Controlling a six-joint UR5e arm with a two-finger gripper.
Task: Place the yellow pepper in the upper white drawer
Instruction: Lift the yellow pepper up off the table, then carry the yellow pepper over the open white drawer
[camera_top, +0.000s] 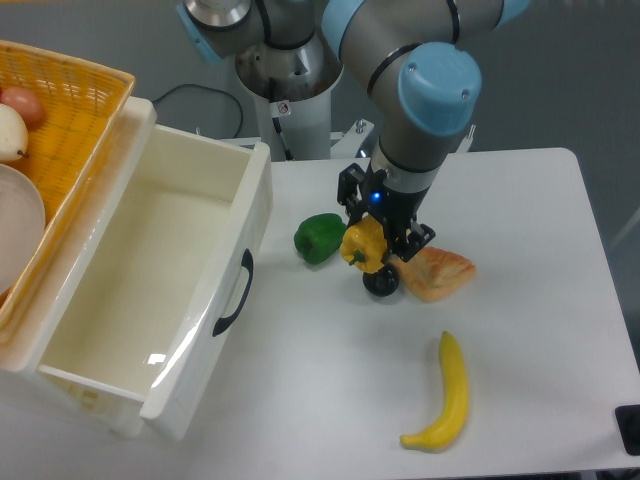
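Jaws tight around yellow pepper (363, 245)

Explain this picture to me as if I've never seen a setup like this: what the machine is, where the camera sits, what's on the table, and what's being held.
The grey machine with light blue joints is a robot arm. It ends in a two-finger gripper, a clamp that works as its hand. There is one picture, taken by a fixed camera looking down at the white table from the front.

The gripper is closed on the yellow pepper, which appears lifted just clear of the table; a small dark round object sits below it.

On the table lie a green pepper left of the gripper, a piece of bread or pastry to its right, and a banana nearer the camera.

At the left stands the upper white drawer, pulled open and empty inside, with a black handle on its front. Behind it an orange woven basket holds a few items.
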